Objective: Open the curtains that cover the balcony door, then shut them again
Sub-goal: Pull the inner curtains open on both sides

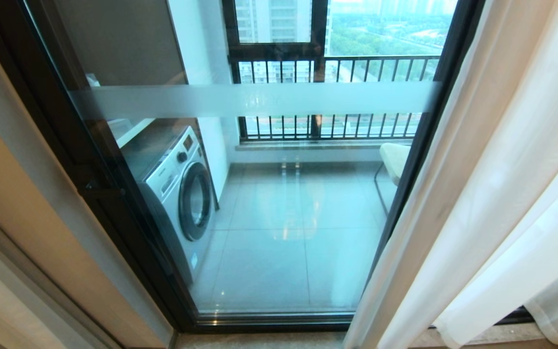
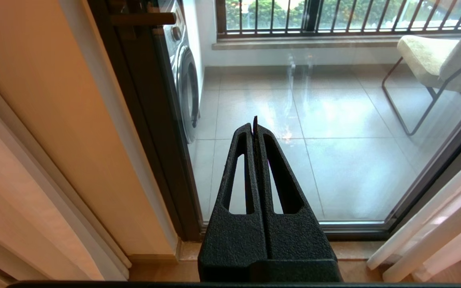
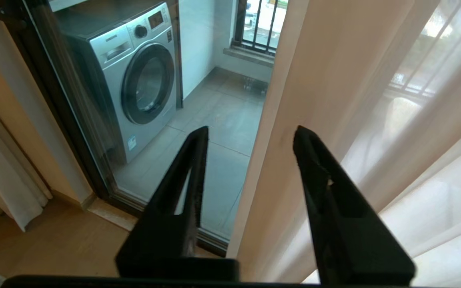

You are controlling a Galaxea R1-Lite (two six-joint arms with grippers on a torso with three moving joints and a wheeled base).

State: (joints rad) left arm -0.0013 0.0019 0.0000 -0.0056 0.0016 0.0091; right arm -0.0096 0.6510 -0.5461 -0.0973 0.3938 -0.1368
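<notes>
Presently the curtains (image 1: 492,194) hang bunched to the right side of the balcony door (image 1: 279,203), leaving most of the glass uncovered; through it show a washing machine (image 1: 182,189), a tiled balcony floor (image 1: 284,242), a railing (image 1: 337,68) and a chair (image 2: 434,56).

Right claw (image 3: 250,134): its jaws stand partly open and hold nothing. The curtain's free leading edge runs as a long vertical fold straight ahead of the gap between the jaws, beyond the fingertips; whether fabric touches either finger cannot be told, but nothing is pinched. The bulk of the sheer fabric lies beyond and outboard of the finger away from the washing machine; the bare glass lies beyond the other finger.

Left claw (image 2: 254,122): jaws pressed together, empty, pointing at the uncovered glass and floor sill, with the curtain well off toward the robot's right. This arm appears parked.

Governing relation: the fabric's long axis is vertical, and the right claw's jaws open side to side, across it, so the edge fold can pass between them. The right arm is plainly the nearer one. As judged from the glass already being exposed, the opening half seems done and the closing half pending; the next move would likely need the right claw to advance onto the edge fold, close on it, and draw it toward the washing-machine side.
</notes>
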